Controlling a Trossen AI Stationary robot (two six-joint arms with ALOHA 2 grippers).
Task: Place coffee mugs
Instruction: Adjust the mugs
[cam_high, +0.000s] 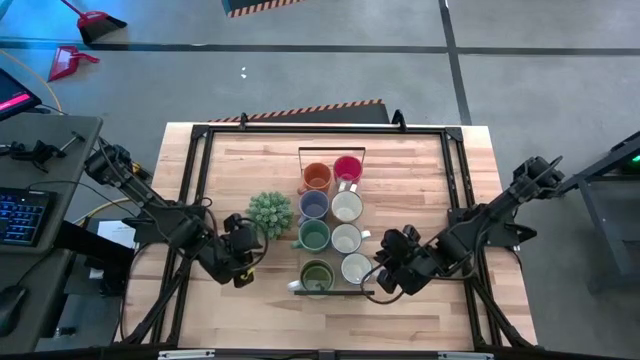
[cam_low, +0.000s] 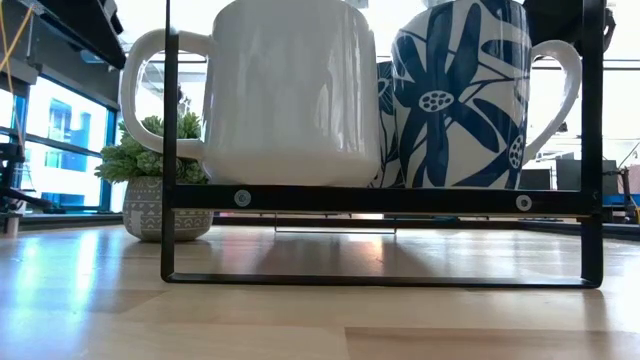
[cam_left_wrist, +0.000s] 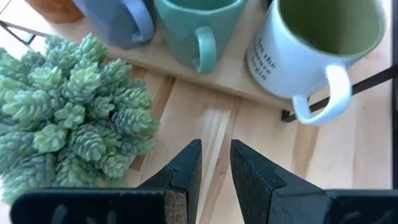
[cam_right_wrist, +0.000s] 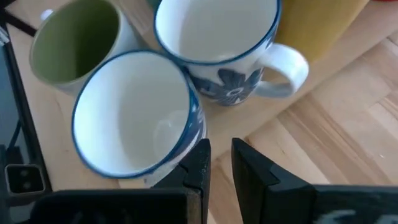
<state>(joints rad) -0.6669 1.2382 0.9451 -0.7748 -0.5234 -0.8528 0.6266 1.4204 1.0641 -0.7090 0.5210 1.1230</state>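
Observation:
Eight mugs stand in two rows on a wooden tray inside a black wire rack (cam_high: 332, 150): orange (cam_high: 317, 177), pink-red (cam_high: 347, 168), lavender-blue (cam_high: 314, 204), teal-green (cam_high: 314, 235), olive-lined (cam_high: 317, 275) and three white ones, the nearest (cam_high: 356, 268). My left gripper (cam_high: 245, 262) hovers left of the rack beside the plant (cam_high: 270, 213), its fingers (cam_left_wrist: 186, 165) a narrow gap apart over bare wood. My right gripper (cam_high: 385, 278) sits at the rack's near right corner, fingers narrowly apart (cam_right_wrist: 219, 155), right beside the blue-rimmed white mug (cam_right_wrist: 134, 112). My right gripper has one finger (cam_right_wrist: 200, 155) close against the outer wall of the blue-rimmed white mug (cam_right_wrist: 186, 134), which stands upright on the tray. I cannot tell whether it touches. My left gripper touches nothing.
The spiky green potted plant (cam_left_wrist: 68, 106) stands just left of the rack, close to my left gripper. In the low view the rack's black bar (cam_low: 380, 198) carries a white mug (cam_low: 290, 90) and a blue-flowered mug (cam_low: 465, 95). Bare wood lies near and to both sides.

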